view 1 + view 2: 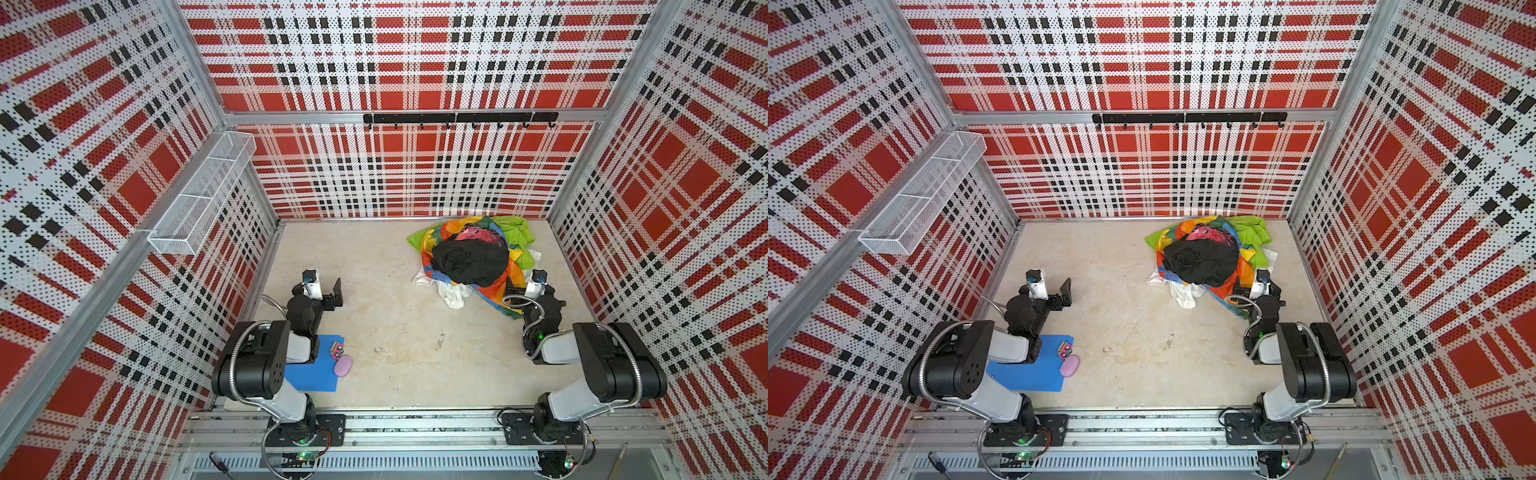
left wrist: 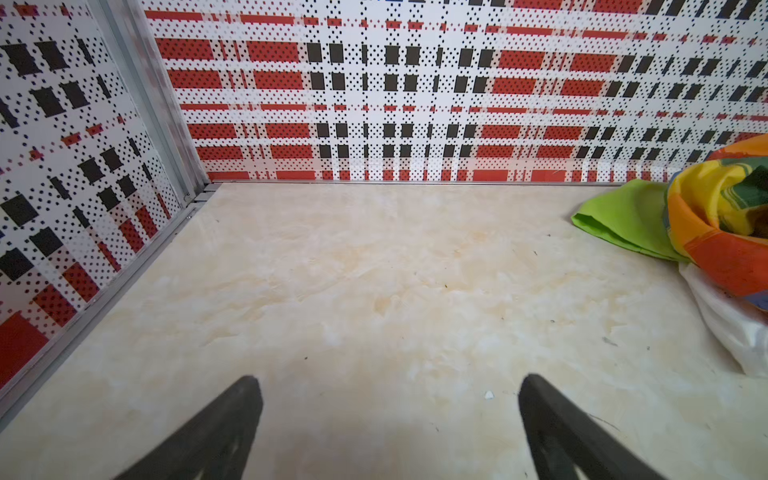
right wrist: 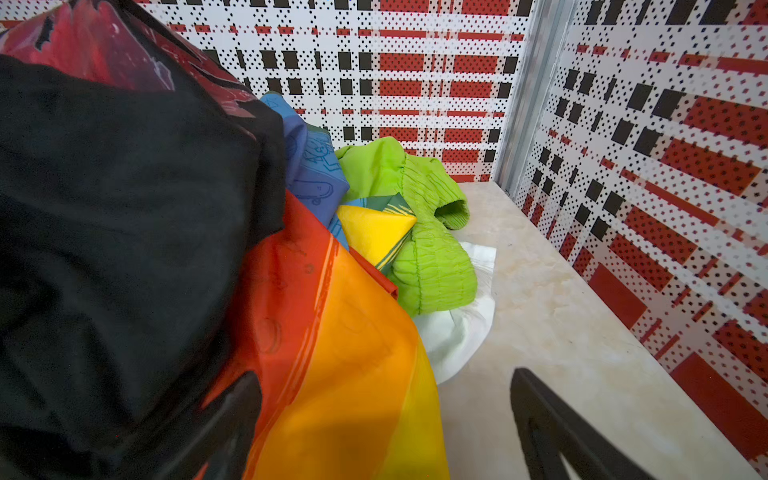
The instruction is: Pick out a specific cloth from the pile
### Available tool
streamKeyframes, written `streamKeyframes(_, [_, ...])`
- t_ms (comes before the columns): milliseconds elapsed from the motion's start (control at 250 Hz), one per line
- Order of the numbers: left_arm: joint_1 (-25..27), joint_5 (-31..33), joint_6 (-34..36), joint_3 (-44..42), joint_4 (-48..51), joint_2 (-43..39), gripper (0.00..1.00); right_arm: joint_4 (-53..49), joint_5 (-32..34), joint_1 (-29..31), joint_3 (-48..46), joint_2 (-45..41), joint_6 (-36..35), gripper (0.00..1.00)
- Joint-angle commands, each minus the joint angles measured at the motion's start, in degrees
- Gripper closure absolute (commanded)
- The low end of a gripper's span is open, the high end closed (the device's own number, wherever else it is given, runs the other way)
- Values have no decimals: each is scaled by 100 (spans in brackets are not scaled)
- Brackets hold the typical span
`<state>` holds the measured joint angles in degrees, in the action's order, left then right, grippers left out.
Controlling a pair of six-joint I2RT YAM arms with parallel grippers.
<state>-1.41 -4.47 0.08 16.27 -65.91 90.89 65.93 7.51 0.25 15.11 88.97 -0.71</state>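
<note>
The pile (image 1: pixel 471 257) (image 1: pixel 1204 259) lies at the far right of the floor: a black garment on top, rainbow patchwork around it, lime green behind. The white cloth (image 1: pixel 451 294) (image 1: pixel 1183 295) pokes out from under the pile's near-left side. It also shows in the left wrist view (image 2: pixel 731 328) and under the green sleeve in the right wrist view (image 3: pixel 457 336). My right gripper (image 3: pixel 384 376) (image 1: pixel 524 286) stands open at the pile's near-right edge, an orange fold of the patchwork lying between its fingers. My left gripper (image 2: pixel 388 382) (image 1: pixel 326 291) is open over bare floor, left of the pile.
A blue mat (image 1: pixel 316 374) lies by the left arm's base, with a pink oval object (image 1: pixel 343 365) and a small pink-and-black item (image 1: pixel 336 350) at its edge. A wire basket (image 1: pixel 203 195) hangs on the left wall, a black hook rail (image 1: pixel 459 118) on the back wall.
</note>
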Motion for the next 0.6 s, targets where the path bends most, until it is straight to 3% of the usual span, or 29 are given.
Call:
streamKeyframes(0, [9, -2, 14, 95, -45, -80, 1, 264, -52, -15, 62, 24, -43, 0])
streamKeyframes(596, [10, 7, 14, 95, -45, -78, 1, 254, -54, -16, 55, 15, -43, 0])
